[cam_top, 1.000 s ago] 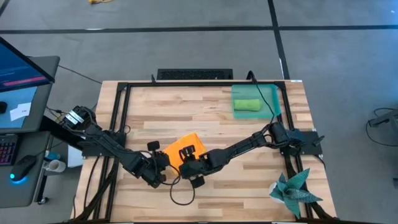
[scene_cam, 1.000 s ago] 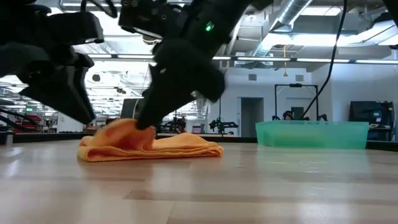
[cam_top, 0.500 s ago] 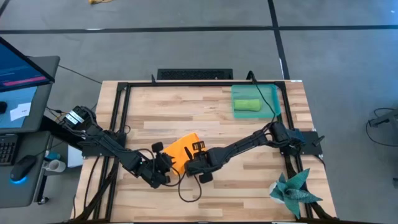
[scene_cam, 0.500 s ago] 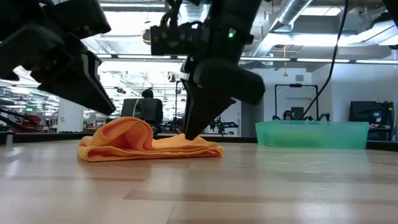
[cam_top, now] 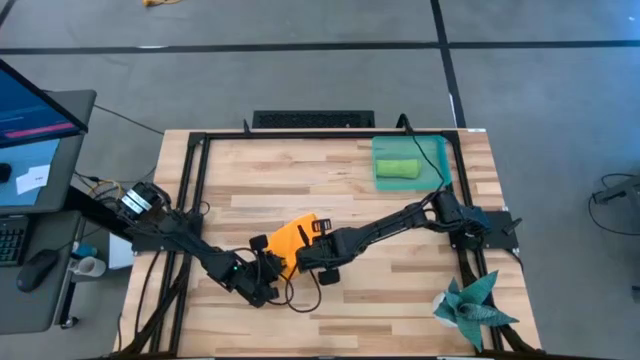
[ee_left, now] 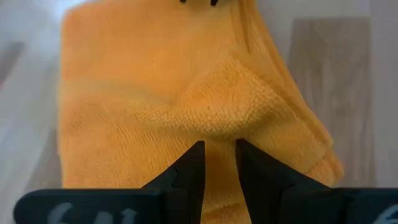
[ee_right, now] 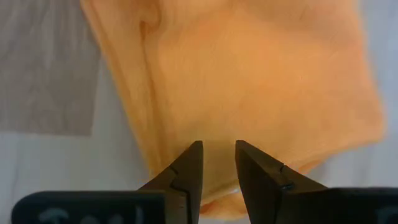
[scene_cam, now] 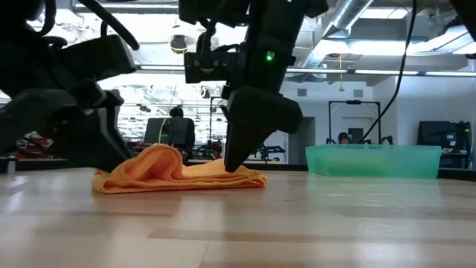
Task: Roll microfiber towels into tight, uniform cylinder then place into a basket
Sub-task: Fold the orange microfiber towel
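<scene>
**Orange towel worked from two sides, green roll already in the basket**

The orange towel [cam_top: 291, 243] lay loosely folded and humped near the table's middle, well apart from the basket [cam_top: 436, 152], in which the rolled green towel [cam_top: 396, 169] was already resting. For a tight, even cylinder, the raised fold would best be drawn over in one straight line, with both edges kept level so that no cone forms.

The left gripper [ee_left: 217, 149] was brought low against the towel's near-left corner, its forearm stretched across the table at a shallow angle; its fingers were set a narrow gap apart with a ridge of orange pile between their tips, though a firm pinch could not be confirmed. The right gripper [ee_right: 217, 149] was angled steeply down at the towel's opposite edge, fingers likewise slightly parted over the layered hem, and whether cloth was clamped could not be told.
</scene>
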